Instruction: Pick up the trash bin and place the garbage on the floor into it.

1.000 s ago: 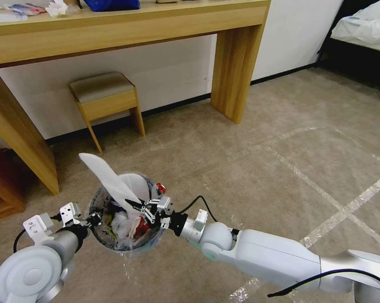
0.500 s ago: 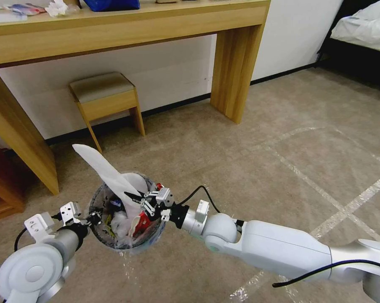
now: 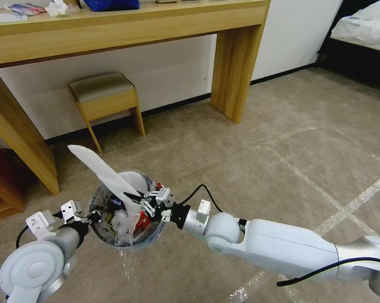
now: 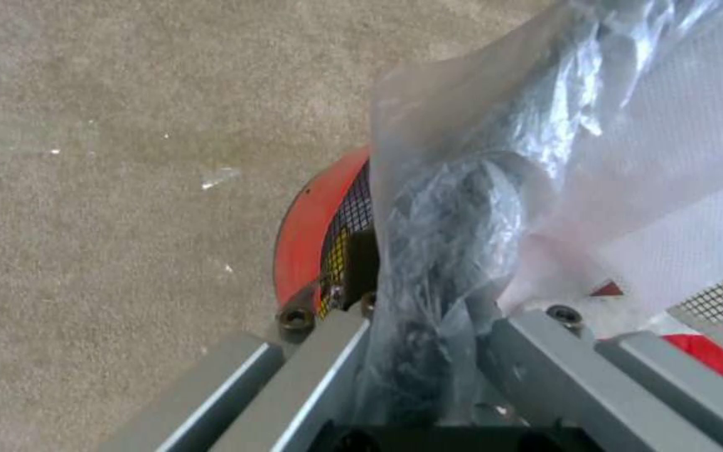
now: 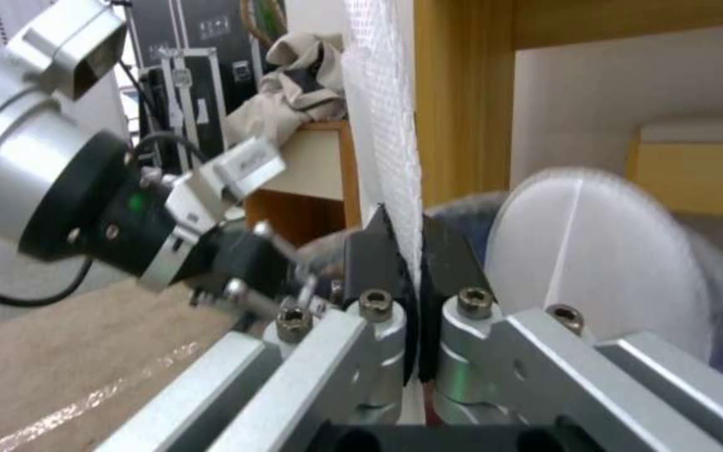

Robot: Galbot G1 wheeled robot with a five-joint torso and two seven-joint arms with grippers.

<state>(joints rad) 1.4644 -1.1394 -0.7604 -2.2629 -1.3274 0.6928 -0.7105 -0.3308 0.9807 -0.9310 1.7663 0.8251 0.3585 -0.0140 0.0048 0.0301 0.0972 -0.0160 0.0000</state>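
- You see the right gripper (image 3: 133, 201) over the open trash bin (image 3: 98, 198), its jaws pressed together on a long white insole (image 3: 98, 172).
- The insole sits between the black fingertips (image 5: 371, 258) and sticks up, tilted, out of the bin.
- The left gripper (image 3: 95, 217) is clamped on the bin's bag-covered rim, above the carpet (image 3: 261, 168).
- More litter lies inside the bin.

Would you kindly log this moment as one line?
left end effector: shut on trash bin rim | right end effector: shut on insole, over bin | floor
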